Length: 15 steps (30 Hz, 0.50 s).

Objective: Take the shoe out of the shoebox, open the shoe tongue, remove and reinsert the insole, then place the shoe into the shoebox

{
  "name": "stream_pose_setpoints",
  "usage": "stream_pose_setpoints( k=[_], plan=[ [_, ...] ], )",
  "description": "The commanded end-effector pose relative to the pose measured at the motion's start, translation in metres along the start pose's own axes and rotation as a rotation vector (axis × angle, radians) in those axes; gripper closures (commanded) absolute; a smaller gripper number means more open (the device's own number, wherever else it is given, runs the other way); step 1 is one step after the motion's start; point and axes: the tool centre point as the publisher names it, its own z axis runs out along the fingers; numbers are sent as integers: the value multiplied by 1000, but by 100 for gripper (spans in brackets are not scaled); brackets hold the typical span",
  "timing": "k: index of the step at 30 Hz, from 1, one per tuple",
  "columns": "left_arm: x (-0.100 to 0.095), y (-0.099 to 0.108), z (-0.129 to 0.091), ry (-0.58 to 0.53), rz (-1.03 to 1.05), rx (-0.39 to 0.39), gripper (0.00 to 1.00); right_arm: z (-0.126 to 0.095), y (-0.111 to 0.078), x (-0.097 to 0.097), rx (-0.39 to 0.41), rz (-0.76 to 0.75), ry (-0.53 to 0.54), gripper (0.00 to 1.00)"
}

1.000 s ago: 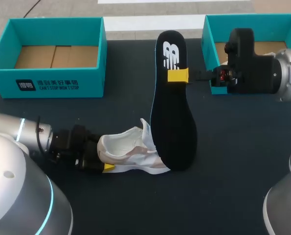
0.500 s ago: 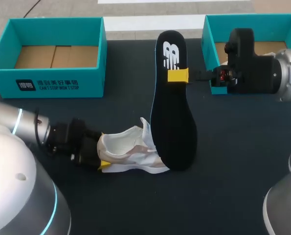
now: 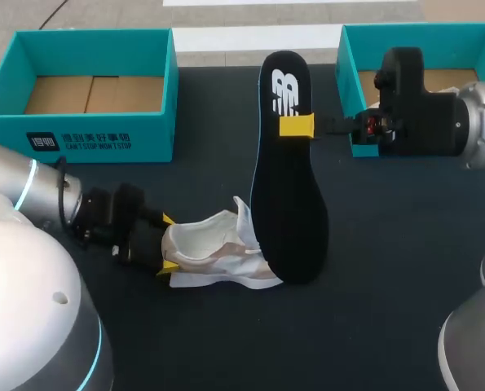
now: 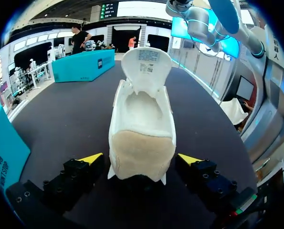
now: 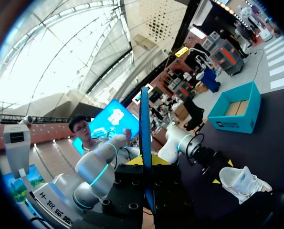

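at the shoe (image 4: pixel 142 114) heel the left gripper (image 4: pixel 141 158) gapes untouching, the right gripper (image 3: pixel 297 126) clamps the insole (image 3: pixel 287 204).

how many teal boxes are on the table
2. The left teal box sits open at the far left of the table. The right teal box is at the far right, partly hidden behind the right arm.

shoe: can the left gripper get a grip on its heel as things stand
Probably yes. The left gripper is open, with a yellow tip on each side of the heel of the shoe, and nothing else lies between them.
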Motion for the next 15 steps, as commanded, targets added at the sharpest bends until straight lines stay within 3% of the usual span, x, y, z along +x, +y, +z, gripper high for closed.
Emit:
stream_pose_setpoints(
  k=[1, 5, 15],
  plan=[
    [2, -1, -2, -3, 0, -4, 0, 3, 0, 0, 2, 2, -4, 100],
    [2, -1, -2, -3, 0, -4, 0, 3, 0, 0, 2, 2, -4, 100],
    [-2, -13, -20, -52, 27, -185, 0, 3, 0, 0, 2, 2, -4, 100]
  ],
)
